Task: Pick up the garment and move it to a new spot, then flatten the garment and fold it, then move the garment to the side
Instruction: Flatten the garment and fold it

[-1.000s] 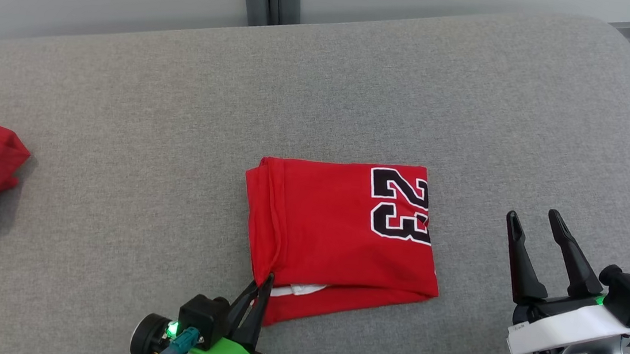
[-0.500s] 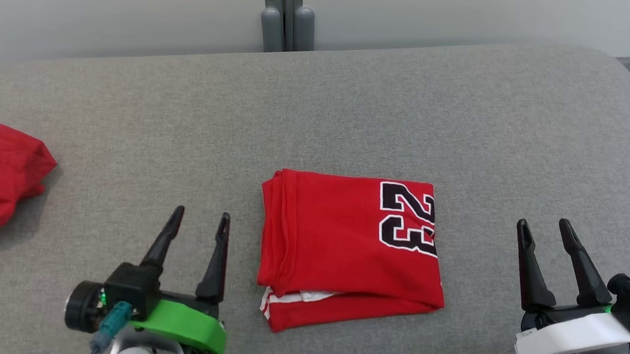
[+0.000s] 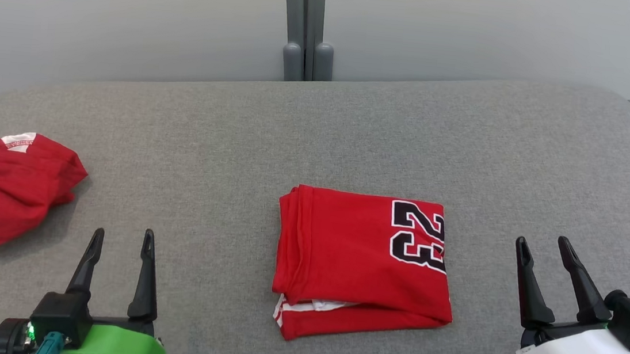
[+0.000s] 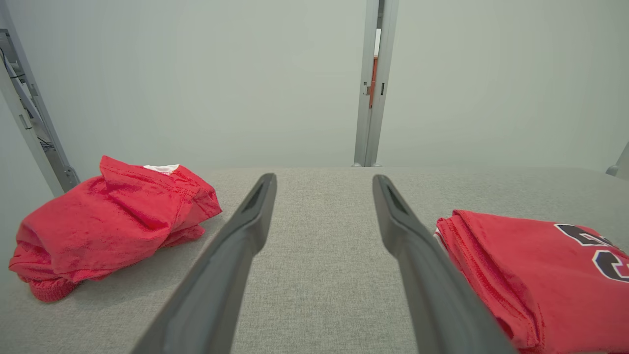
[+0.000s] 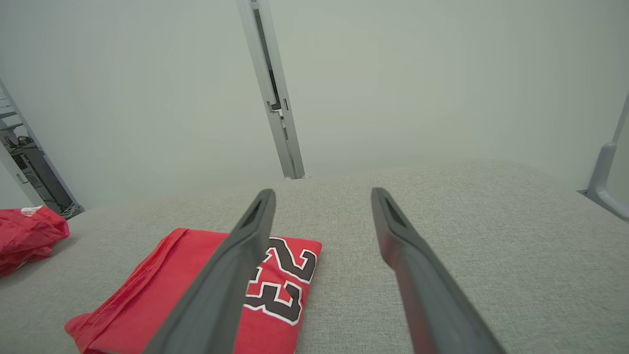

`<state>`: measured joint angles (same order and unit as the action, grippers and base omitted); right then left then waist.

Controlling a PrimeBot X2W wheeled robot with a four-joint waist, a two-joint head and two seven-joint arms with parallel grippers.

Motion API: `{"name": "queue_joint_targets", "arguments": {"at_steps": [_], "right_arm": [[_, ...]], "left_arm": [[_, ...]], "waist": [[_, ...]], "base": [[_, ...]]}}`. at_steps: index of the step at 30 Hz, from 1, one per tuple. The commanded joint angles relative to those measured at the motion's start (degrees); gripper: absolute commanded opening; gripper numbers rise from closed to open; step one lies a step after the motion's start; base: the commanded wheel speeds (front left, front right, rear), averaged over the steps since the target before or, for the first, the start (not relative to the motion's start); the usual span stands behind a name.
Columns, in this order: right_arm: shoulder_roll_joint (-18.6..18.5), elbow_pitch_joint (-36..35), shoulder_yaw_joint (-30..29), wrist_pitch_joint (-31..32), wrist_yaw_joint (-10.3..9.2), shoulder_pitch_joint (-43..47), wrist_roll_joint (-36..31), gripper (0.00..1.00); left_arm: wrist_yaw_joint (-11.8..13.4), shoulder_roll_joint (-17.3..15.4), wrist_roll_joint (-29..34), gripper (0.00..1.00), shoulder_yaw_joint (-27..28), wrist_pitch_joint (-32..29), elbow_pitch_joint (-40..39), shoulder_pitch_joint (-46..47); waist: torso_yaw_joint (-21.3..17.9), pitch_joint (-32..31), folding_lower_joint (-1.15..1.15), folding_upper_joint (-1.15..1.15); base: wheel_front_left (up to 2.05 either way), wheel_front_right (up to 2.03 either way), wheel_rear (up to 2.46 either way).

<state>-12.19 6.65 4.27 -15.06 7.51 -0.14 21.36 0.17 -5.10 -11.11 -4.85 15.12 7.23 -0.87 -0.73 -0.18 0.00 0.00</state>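
Note:
The garment is a red jersey with a black "23", folded into a neat rectangle at the middle of the grey cushioned surface. It also appears at the right of the left wrist view and at the lower left of the right wrist view. My left gripper stands open at the lower left, well clear of the garment's left edge, nothing between its fingers. On the other side my right gripper is open and empty, a short way off the garment's right edge.
A second red garment lies crumpled near the surface's left edge, seen too in the left wrist view. A grey post and pale wall stand behind the surface. The surface's right edge curves down at the far right.
My left gripper let go of the garment's front left corner, opened and drew back to the left. The head camera tilted up, so the whole scene sits lower. The right gripper stayed open.

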Motion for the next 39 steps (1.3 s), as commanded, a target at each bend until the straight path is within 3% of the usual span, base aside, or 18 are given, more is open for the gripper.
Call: {"name": "queue_joint_targets", "arguments": {"at_steps": [1,20,39], "right_arm": [[-0.1,-0.4,-0.2,-0.1,-0.06,1.1,-0.5,1.00],[1.3,-3.6,-2.4,3.1,-0.06,6.1,-3.8,1.00],[2.2,-5.8,-2.5,5.8,-0.06,7.0,-5.2,1.00]], "left_arm": [[0.0,-0.6,0.4,1.00,0.7,0.0,-0.4,-1.3],[-2.0,-1.8,0.0,1.00,2.3,0.0,0.4,-4.9],[-1.5,-2.8,-0.7,1.00,1.9,-1.2,0.3,-3.5]], "waist": [[0.4,-0.5,0.00,0.00],[2.1,-2.1,0.00,0.00],[3.4,-2.3,0.00,0.00]], "base": [[0.00,0.00,0.00],[0.00,0.00,0.00],[0.00,0.00,0.00]]}}
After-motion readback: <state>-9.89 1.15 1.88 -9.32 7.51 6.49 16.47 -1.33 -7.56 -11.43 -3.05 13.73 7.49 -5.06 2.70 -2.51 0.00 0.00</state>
